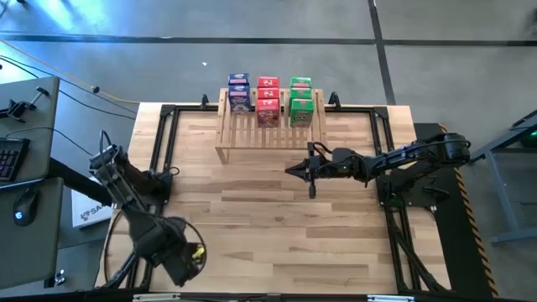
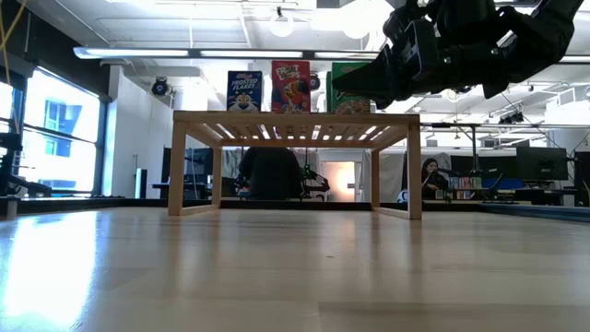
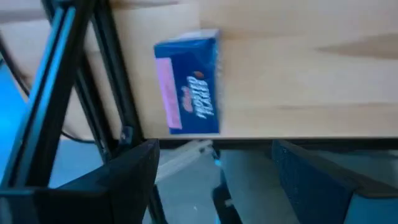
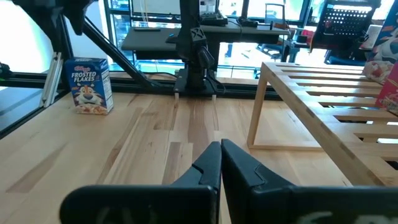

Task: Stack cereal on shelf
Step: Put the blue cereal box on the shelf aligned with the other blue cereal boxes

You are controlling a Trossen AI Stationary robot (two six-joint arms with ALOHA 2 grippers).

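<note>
**Op:** Left gripper is mine to call first. It sits at the lower left of the high view, by the table's black rail. Its fingers stand wide apart and I've got nothing between them.

**Desk:** Where's the loose box?

**Op:** One blue box is on the table just past those fingers, close to the edge and clear of them. My right wrist camera shows it upright on the wood.

**Desk:** And the right side?

**Op:** Right gripper reaches in from the right to the middle of the high view. It's just in front of the shelf, raised off the table. The fingers are pressed together and empty.

**Desk:** Shelf load?

**Op:** The shelf is at upper centre of the high view. Stacked boxes stand along its far side in three rows: blue left, red middle, green right. I can't count each row for certain. From the low camera I see one face of each colour above the slats, and my right arm covers part of the green one.

**Desk:** Anyone about?

**Op:** One person is seated behind the shelf, seen between its legs.
</note>
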